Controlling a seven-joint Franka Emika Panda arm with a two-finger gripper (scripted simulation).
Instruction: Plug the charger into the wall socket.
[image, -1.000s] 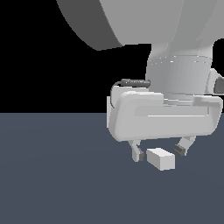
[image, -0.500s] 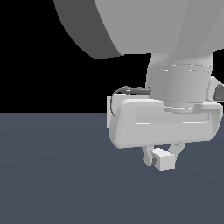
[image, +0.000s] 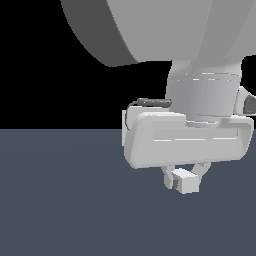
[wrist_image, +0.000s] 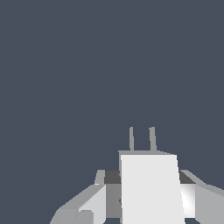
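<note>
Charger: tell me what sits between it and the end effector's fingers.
Nothing: in the wrist view the fingers press straight against the charger; the end effector is shut on it.

White charger (image: 185, 181), prongs outward, between end effector (image: 186, 178) fingers.

The white Panda arm reaches down from above, its broad pale-grey hand body held level. The two-finger gripper (image: 184, 180) points downward, its short grey fingers (wrist_image: 89, 205) closed against the sides of the small white brick-shaped charger (image: 186, 181) between them.
</note>
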